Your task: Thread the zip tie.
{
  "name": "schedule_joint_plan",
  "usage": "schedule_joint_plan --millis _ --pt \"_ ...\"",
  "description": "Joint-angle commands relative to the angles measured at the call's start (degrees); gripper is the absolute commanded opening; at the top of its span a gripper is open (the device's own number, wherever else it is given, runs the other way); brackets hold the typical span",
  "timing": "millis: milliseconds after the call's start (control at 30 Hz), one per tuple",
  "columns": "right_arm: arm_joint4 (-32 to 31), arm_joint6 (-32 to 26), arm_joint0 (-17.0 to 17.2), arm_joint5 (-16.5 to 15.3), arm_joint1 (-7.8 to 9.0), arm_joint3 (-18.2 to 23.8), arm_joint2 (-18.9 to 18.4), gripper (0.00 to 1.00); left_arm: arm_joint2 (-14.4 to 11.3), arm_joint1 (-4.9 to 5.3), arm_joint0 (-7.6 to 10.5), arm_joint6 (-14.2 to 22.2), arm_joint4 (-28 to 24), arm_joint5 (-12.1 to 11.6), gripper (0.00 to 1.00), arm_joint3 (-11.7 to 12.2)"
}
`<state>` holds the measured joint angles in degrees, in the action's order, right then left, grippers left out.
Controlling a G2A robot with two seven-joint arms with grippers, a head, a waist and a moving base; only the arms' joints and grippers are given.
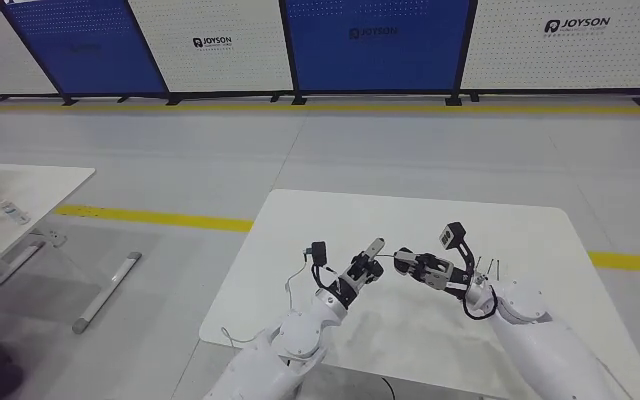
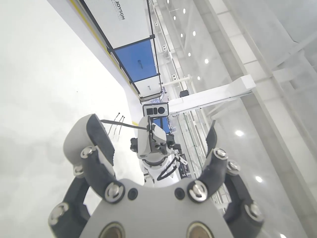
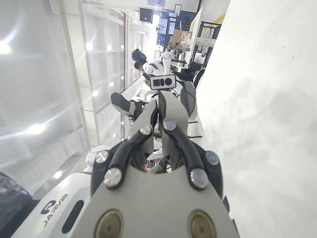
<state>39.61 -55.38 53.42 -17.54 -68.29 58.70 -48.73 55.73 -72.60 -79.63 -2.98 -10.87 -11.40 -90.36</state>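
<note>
A thin black zip tie (image 1: pixel 388 257) bridges the gap between my two grippers above the white table (image 1: pixel 420 215). My right gripper (image 1: pixel 404 261) is shut on one end of it; its closed fingertips (image 3: pixel 158 100) show in the right wrist view. In the left wrist view the zip tie (image 2: pixel 123 124) runs from the right gripper (image 2: pixel 150 130) to the inner pad of one left finger (image 2: pixel 99 134). My left gripper (image 1: pixel 372 250) is open, with the tie's free end at that pad and the other finger (image 2: pixel 211 134) well apart from it.
Several spare zip ties (image 1: pixel 487 268) lie on the table beside the right arm, also seen past the left finger (image 2: pixel 116 132). Blue and white panels (image 1: pixel 380 45) stand beyond the table's far edge. A second table (image 1: pixel 30 195) is at the far left.
</note>
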Motion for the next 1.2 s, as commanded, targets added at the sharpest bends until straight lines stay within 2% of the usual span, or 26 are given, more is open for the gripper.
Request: schedule_joint_plan --millis 0,33,367,500,533,567,667,700,800,833,1167 --pt "0.3 -0.1 0.1 -0.1 -0.14 0.1 -0.3 0.0 -0.1 -0.23 0.3 -1.5 0.1 0.1 1.0 0.6" --pt "0.4 -0.1 0.1 -0.1 -0.18 0.1 -0.4 0.0 -0.1 -0.37 0.46 -3.1 0.1 1.0 1.0 1.0" --pt "0.4 -0.1 0.1 -0.1 -0.18 0.1 -0.4 0.0 -0.2 -0.43 0.51 -2.9 0.3 1.2 1.0 0.9" --pt "0.4 -0.1 0.1 -0.1 -0.18 0.1 -0.4 0.0 -0.5 -0.61 1.2 -1.7 1.1 -0.3 1.0 1.3" --pt "0.4 -0.1 0.1 -0.1 -0.18 0.1 -0.4 0.0 -0.6 -0.65 1.19 -1.5 1.2 -0.4 0.8 1.4" --pt "0.4 -0.1 0.1 -0.1 -0.18 0.1 -0.4 0.0 -0.6 -0.7 1.26 -1.2 1.1 -0.4 0.47 1.5" --pt "0.4 -0.1 0.1 -0.1 -0.18 0.1 -0.4 0.0 -0.3 -0.76 1.3 -0.9 1.0 -0.2 0.17 1.8" --pt "0.4 -0.1 0.1 -0.1 -0.18 0.1 -0.4 0.0 -0.2 -0.77 1.29 -0.8 1.0 -0.2 0.1 1.9" --pt "0.4 -0.1 0.1 -0.1 -0.18 0.1 -0.4 0.0 0.1 -0.79 1.15 -0.1 0.6 0.1 0.05 2.3" --pt "0.4 -0.1 0.1 -0.1 -0.18 0.1 -0.4 0.0 0.1 -0.8 1.11 0.2 0.5 0.2 0.0 2.4" --pt "0.4 -0.1 0.1 -0.1 -0.18 0.1 -0.4 0.0 0.5 -0.88 1.02 2.0 1.5 -0.4 0.0 2.5"
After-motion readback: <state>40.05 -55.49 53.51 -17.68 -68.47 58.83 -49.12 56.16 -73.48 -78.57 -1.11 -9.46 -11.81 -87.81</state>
